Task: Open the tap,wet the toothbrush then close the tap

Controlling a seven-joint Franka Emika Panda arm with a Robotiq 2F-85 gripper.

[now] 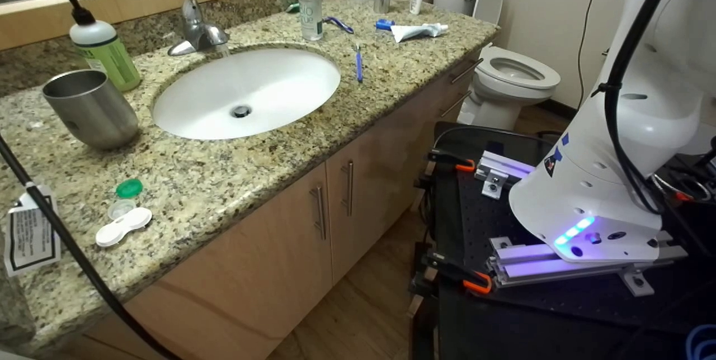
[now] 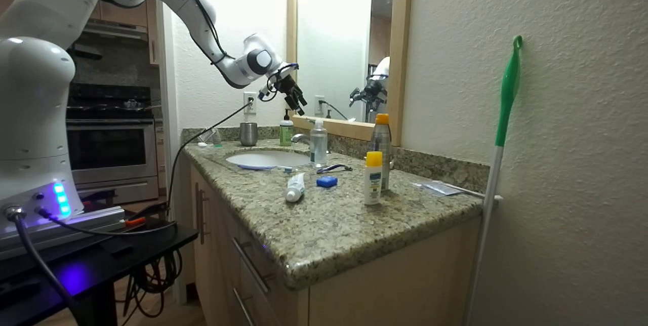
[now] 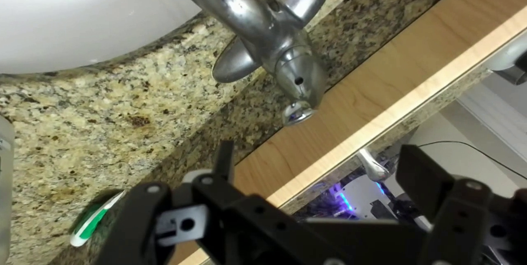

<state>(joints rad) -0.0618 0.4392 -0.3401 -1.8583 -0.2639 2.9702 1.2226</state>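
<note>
The chrome tap (image 1: 197,27) stands behind the sink (image 1: 302,83), its lever tilted upward. A faint clear streak under its spout looks like running water. In the wrist view the tap (image 3: 257,30) fills the upper middle. My gripper (image 2: 302,108) hangs above the tap, close to the mirror, apart from everything. Its fingers (image 3: 424,178) are spread wide with nothing between them in the wrist view, so it is open. The blue-and-white toothbrush (image 1: 358,65) lies on the counter by the sink's rim. In an exterior view the toothbrush (image 2: 255,167) lies lengthwise along that rim.
A clear bottle (image 1: 311,8) stands beside the tap, with a dark blue razor (image 1: 339,25) nearby. Across the sink are a green soap bottle (image 1: 106,50) and a steel cup (image 1: 92,111). A toothpaste tube (image 2: 295,188) lies farther along. The mirror (image 2: 334,37) rises behind.
</note>
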